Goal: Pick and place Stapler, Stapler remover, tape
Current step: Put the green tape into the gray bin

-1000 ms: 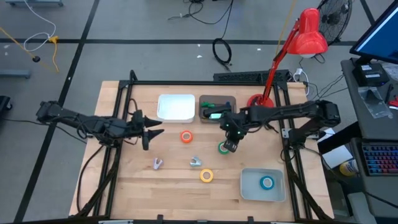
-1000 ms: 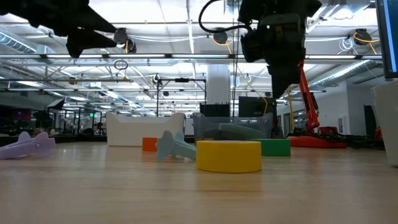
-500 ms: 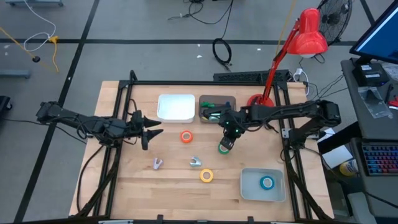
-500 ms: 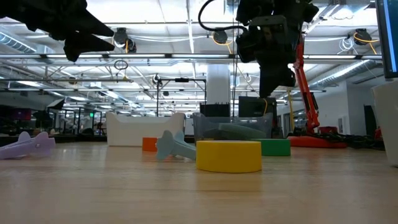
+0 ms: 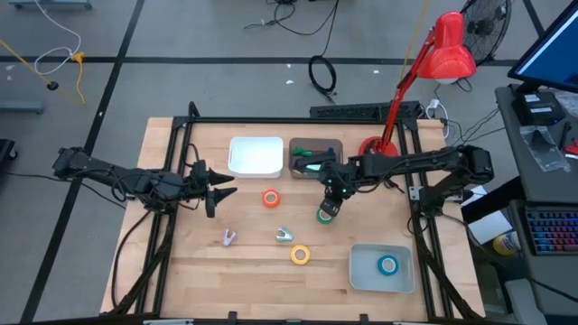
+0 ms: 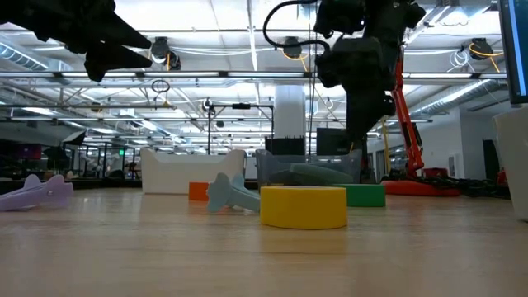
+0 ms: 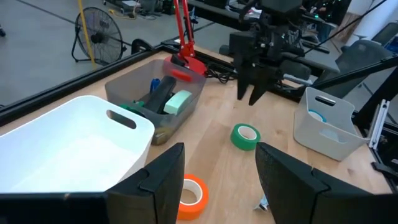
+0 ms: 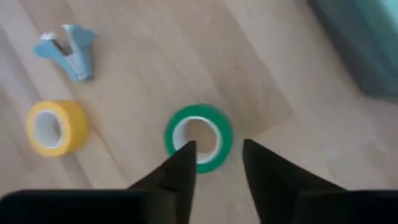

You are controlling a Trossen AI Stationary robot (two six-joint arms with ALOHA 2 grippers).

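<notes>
Desk [image 6: 124, 256]: pale wood, running level toward the room behind.
Yellow tape [image 6: 303, 206]: nearest, flat on the desk.
Green tape [image 6: 365, 195]: behind it, flat.
Orange tape [image 6: 198, 191]: farther back, partly hidden.
Blue stapler remover [image 6: 232, 194]: beside the yellow tape.
Lilac stapler remover [image 6: 37, 192]: well apart.
White bin [image 6: 192, 171]: rear.
Clear bin [image 6: 309, 169]: rear.
Right pincer [image 6: 360, 136]: hangs above the green tape, clear of it.
</notes>
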